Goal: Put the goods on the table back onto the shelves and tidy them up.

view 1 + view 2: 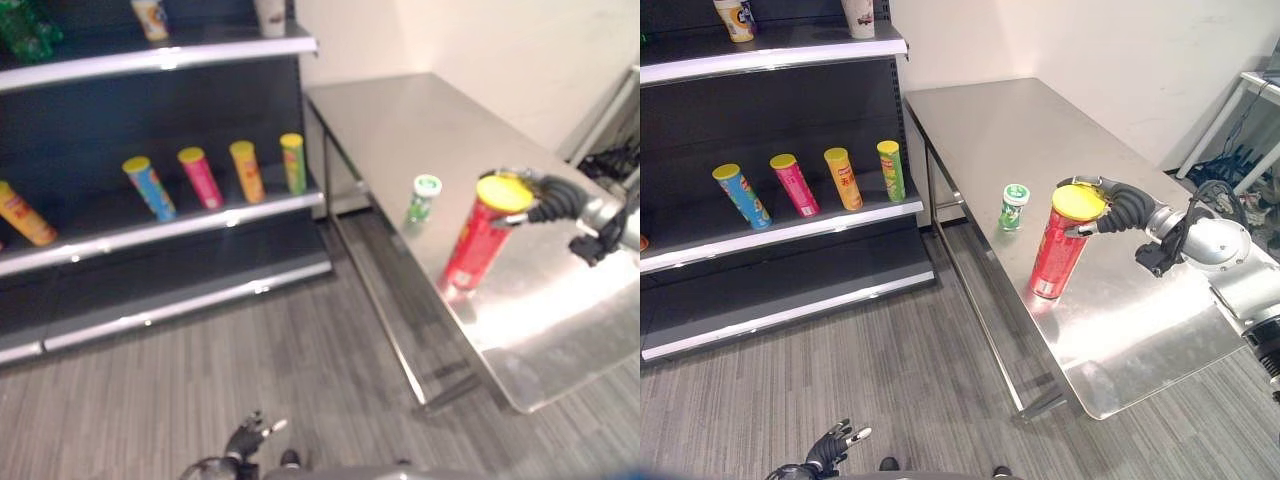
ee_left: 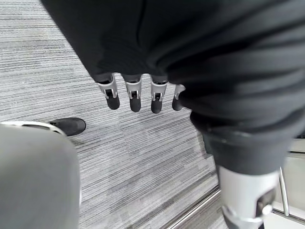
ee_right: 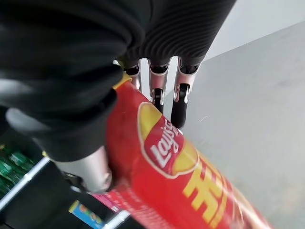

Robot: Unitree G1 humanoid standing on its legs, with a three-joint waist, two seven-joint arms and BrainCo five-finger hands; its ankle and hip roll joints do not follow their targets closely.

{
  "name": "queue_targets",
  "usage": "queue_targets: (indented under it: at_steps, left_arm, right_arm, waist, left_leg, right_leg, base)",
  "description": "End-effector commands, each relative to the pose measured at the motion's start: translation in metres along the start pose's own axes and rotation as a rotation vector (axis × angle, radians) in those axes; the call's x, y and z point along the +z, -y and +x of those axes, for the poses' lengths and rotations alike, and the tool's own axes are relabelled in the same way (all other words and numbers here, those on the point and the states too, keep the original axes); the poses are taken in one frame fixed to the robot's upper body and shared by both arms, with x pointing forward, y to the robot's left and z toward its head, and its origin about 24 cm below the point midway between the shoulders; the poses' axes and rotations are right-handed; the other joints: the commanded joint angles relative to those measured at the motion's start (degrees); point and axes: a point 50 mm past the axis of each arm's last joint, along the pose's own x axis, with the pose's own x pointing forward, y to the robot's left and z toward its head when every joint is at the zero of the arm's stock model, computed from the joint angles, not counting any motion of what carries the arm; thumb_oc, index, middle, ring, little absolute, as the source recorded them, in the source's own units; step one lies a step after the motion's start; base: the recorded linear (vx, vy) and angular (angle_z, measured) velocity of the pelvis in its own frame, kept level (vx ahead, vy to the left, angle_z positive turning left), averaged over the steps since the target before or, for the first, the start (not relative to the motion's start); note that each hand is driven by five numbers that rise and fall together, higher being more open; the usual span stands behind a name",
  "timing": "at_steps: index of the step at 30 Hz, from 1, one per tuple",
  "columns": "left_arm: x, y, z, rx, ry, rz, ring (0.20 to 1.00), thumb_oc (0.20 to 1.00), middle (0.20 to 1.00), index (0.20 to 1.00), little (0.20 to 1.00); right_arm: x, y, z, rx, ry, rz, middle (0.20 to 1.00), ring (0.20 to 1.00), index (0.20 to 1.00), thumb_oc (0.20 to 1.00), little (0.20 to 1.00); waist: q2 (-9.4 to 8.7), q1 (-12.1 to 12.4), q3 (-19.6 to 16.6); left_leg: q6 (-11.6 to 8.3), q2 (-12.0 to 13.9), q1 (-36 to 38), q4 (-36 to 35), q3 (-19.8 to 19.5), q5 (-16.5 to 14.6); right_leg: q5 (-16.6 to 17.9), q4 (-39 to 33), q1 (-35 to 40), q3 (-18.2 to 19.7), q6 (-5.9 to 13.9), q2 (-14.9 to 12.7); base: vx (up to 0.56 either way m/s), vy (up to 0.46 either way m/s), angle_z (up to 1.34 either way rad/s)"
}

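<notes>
You have the tall red cylindrical chip can with the yellow lid (image 1: pixel 1060 243) standing on the stainless steel table (image 1: pixel 990 130), near its front edge. Your right hand (image 1: pixel 1118 208) is at the can's top end, fingers and thumb curled round it just under the lid; in the right wrist view the red can (image 3: pixel 171 171) lies across the palm with the silver fingers (image 3: pixel 180 98) reaching past it over the table top. Just beside the can, on the shelf side and apart from it, a small green bottle with a white cap (image 1: pixel 1014 207) stands upright on the table.

To the left of the table stands the dark shelving unit with pale edge strips (image 1: pixel 780 235). On its middle shelf you see four upright cans in a row, all tilted: a blue can with a yellow lid (image 1: pixel 741 196), a pink can (image 1: pixel 795 184), an orange can (image 1: pixel 843 178) and a green can (image 1: pixel 891 170). In the left eye view another orange can (image 1: pixel 24 214) lies tilted further left on that shelf. The top shelf carries two cups (image 1: pixel 858 17) and, at its far left, green bottles (image 1: pixel 25 30).

Your left hand (image 1: pixel 829 447) hangs low over the grey striped floor (image 1: pixel 920 370), fingers relaxed and spread, holding nothing; its wrist view shows the fingertips (image 2: pixel 135 98) straight above the floor.
</notes>
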Motion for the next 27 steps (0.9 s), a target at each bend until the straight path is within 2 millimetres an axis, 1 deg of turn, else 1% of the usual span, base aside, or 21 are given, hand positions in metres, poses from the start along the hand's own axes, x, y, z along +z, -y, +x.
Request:
queue_targets:
  at_steps: [1, 4, 5, 8, 9, 10, 11, 12, 14, 16, 18, 19, 20, 22, 23, 25, 27]
  left_arm:
    - [0.0, 0.011, 0.003, -0.048, -0.007, 0.051, 1.0, 1.0, 1.0, 1.0, 1.0]
    - [0.001, 0.011, 0.003, -0.046, -0.002, 0.049, 1.0, 1.0, 1.0, 1.0, 1.0]
    - [0.002, 0.011, 0.003, -0.039, 0.005, 0.044, 1.0, 1.0, 1.0, 1.0, 1.0]
    - [0.005, 0.01, 0.004, -0.032, 0.015, 0.043, 1.0, 1.0, 1.0, 1.0, 1.0]
    - [0.005, 0.01, 0.004, -0.032, 0.015, 0.044, 1.0, 1.0, 1.0, 1.0, 1.0]
    - [0.006, 0.01, 0.004, -0.031, 0.02, 0.044, 1.0, 1.0, 1.0, 1.0, 1.0]
    - [0.007, 0.01, 0.004, -0.033, 0.029, 0.047, 1.0, 1.0, 1.0, 1.0, 1.0]
    - [0.007, 0.01, 0.004, -0.032, 0.029, 0.051, 1.0, 1.0, 1.0, 1.0, 1.0]
    - [0.011, 0.009, 0.004, -0.033, 0.041, 0.063, 1.0, 1.0, 1.0, 1.0, 1.0]
    - [0.013, 0.008, 0.005, -0.034, 0.045, 0.083, 1.0, 1.0, 1.0, 1.0, 1.0]
    - [0.021, 0.007, 0.006, -0.039, 0.07, 0.121, 1.0, 1.0, 1.0, 1.0, 1.0]
    - [0.027, 0.005, 0.007, -0.035, 0.087, 0.134, 1.0, 1.0, 1.0, 1.0, 1.0]
    - [0.033, 0.002, 0.008, -0.022, 0.103, 0.142, 1.0, 1.0, 1.0, 1.0, 1.0]
    - [0.042, -0.004, 0.008, 0.002, 0.137, 0.124, 1.0, 1.0, 1.0, 1.0, 1.0]
    - [0.045, -0.006, 0.008, 0.012, 0.15, 0.113, 1.0, 1.0, 1.0, 1.0, 1.0]
    - [0.039, -0.012, 0.005, 0.033, 0.139, 0.101, 1.0, 1.0, 1.0, 1.0, 1.0]
    - [0.03, -0.016, 0.003, 0.053, 0.115, 0.076, 1.0, 1.0, 1.0, 1.0, 1.0]
  right_arm:
    - [0.016, 0.015, -0.002, -0.003, 0.013, -0.1, 0.2, 0.2, 0.2, 0.2, 0.2]
    - [0.02, 0.019, -0.003, -0.035, 0.03, -0.114, 0.2, 0.2, 0.2, 0.2, 0.2]
    - [0.031, 0.024, -0.004, -0.074, 0.086, -0.12, 0.2, 0.2, 0.2, 0.2, 0.2]
    - [0.053, 0.033, -0.009, -0.19, 0.231, -0.101, 0.2, 0.2, 0.2, 0.2, 0.2]
    - [0.053, 0.033, -0.009, -0.19, 0.231, -0.101, 0.2, 0.2, 0.2, 0.2, 0.2]
    - [0.062, 0.038, -0.014, -0.248, 0.295, -0.091, 0.2, 0.2, 0.2, 0.2, 0.2]
    - [0.068, 0.041, -0.018, -0.335, 0.379, -0.037, 0.2, 0.2, 0.2, 0.2, 0.2]
    - [0.067, 0.04, -0.019, -0.338, 0.377, -0.035, 0.2, 0.2, 0.2, 0.2, 0.2]
    - [0.084, 0.043, -0.025, -0.456, 0.493, -0.038, 0.2, 0.2, 0.2, 0.2, 0.2]
    - [0.09, 0.043, -0.03, -0.527, 0.547, -0.045, 0.2, 0.2, 0.2, 0.2, 0.2]
    - [0.096, 0.043, -0.033, -0.602, 0.578, -0.081, 0.2, 0.2, 0.2, 0.2, 0.2]
    - [0.1, 0.044, -0.034, -0.634, 0.59, -0.117, 0.2, 0.2, 0.2, 0.2, 0.2]
    - [0.105, 0.043, -0.033, -0.654, 0.606, -0.138, 0.2, 0.2, 0.2, 0.2, 0.2]
    - [0.108, 0.043, -0.033, -0.69, 0.615, -0.162, 0.2, 0.2, 0.2, 0.2, 0.2]
    - [0.108, 0.042, -0.032, -0.694, 0.612, -0.179, 0.2, 0.2, 0.2, 0.2, 0.2]
    - [0.116, 0.041, -0.03, -0.692, 0.641, -0.197, 0.2, 0.2, 0.2, 0.2, 0.2]
    - [0.119, 0.037, -0.027, -0.673, 0.659, -0.19, 0.2, 0.2, 0.2, 0.2, 0.2]
  waist:
    - [-1.4, 1.54, -0.9]
    - [-1.45, 1.43, -0.84]
    - [-1.32, 1.18, -0.91]
    - [-1.16, 1.23, -0.9]
    - [-1.18, 1.28, -0.89]
    - [-1.01, 1.29, -0.96]
    - [-0.6, 1.39, -1.12]
    - [-0.75, 1.61, -1.14]
    - [-0.2, 1.91, -1.25]
    - [0.13, 2.07, -1.43]
    - [0.57, 2.17, -0.99]
    - [0.83, 2.13, -0.51]
    - [1.07, 2.0, -0.02]
    - [1.47, 1.85, 0.65]
    - [1.5, 1.91, 0.77]
    - [0.74, 3.11, 0.55]
    - [-0.06, 4.29, -0.32]
  left_leg:
    - [-3.82, 0.67, 3.56, 0.09, 4.11, -3.49]
    - [-3.64, 0.68, 3.63, 0.09, 4.27, -3.61]
    - [-3.4, 0.59, 3.68, 0.09, 4.41, -3.8]
    - [-2.82, 0.3, 3.68, 0.09, 4.7, -4.17]
    - [-2.82, 0.3, 3.69, 0.09, 4.71, -4.17]
    - [-2.51, 0.1, 3.62, 0.09, 4.72, -4.43]
    - [-2.03, -0.31, 3.47, 0.09, 4.78, -4.76]
    - [-2.02, -0.32, 3.47, 0.09, 4.8, -4.76]
    - [-1.04, -1.22, 3.15, 0.09, 4.52, -5.36]
    - [-0.56, -1.7, 2.73, 0.09, 3.96, -5.58]
    - [0.08, -2.11, 2.13, 0.09, 3.02, -5.66]
    - [0.42, -2.06, 1.93, 0.09, 2.45, -5.53]
    - [0.73, -1.9, 1.75, 0.09, 1.91, -5.35]
    - [1.24, -1.66, 1.84, 0.09, 0.99, -4.97]
    - [1.39, -1.76, 1.65, 0.27, 0.61, -4.77]
    - [1.6, -2.54, 1.41, 0.54, -0.02, -4.61]
    - [1.34, -2.72, 0.66, 0.56, -0.55, -4.24]
  right_leg:
    - [-5.37, 0.91, 3.89, -1.53, 1.91, 0.96]
    - [-5.31, 0.99, 3.77, -1.31, 2.02, 0.87]
    - [-5.25, 1.08, 3.59, -0.99, 2.15, 0.75]
    - [-5.12, 1.53, 3.05, -0.51, 2.48, 0.27]
    - [-5.12, 1.53, 3.05, -0.5, 2.48, 0.26]
    - [-5.05, 1.65, 2.84, -0.46, 2.69, 0.0]
    - [-4.83, 1.77, 2.52, -0.33, 2.92, -0.4]
    - [-4.84, 1.78, 2.5, -0.3, 2.93, -0.42]
    - [-4.28, 2.18, 1.6, 0.1, 3.43, -1.48]
    - [-3.95, 2.46, 0.94, 0.61, 3.67, -2.07]
    - [-4.33, 4.62, -0.32, 1.48, 3.66, -2.39]
    - [-5.0, 7.12, -1.49, 2.49, 3.5, -2.17]
    - [-6.4, 10.15, -2.81, 3.84, 3.19, -1.24]
    - [-9.32, 15.07, -4.7, 6.97, 2.39, 2.0]
    - [-10.81, 15.84, -4.75, 8.13, 1.6, 3.55]
    - [-11.0, 12.38, -2.42, 7.14, 0.0, 3.64]
    - [-10.59, 7.92, -0.34, 6.22, -0.64, 4.0]
  base:
    - [0.0, 0.0, 0.0]
    - [0.0, 0.0, 0.0]
    - [0.01, 0.03, -0.03]
    - [0.01, 0.035, -0.04]
    - [0.01, 0.042, -0.03]
    - [0.02, 0.067, -0.04]
    - [0.02, 0.068, -0.05]
    - [0.02, 0.072, -0.08]
    - [0.01, 0.103, -0.08]
    - [-0.01, 0.093, -0.1]
    - [-0.06, 0.063, -0.05]
    - [-0.12, 0.054, 0.01]
    - [-0.13, 0.043, 0.06]
    - [-0.11, 0.015, 0.09]
    - [-0.08, -0.037, 0.08]
    - [-0.06, -0.091, 0.11]
    - [-0.04, -0.123, 0.15]
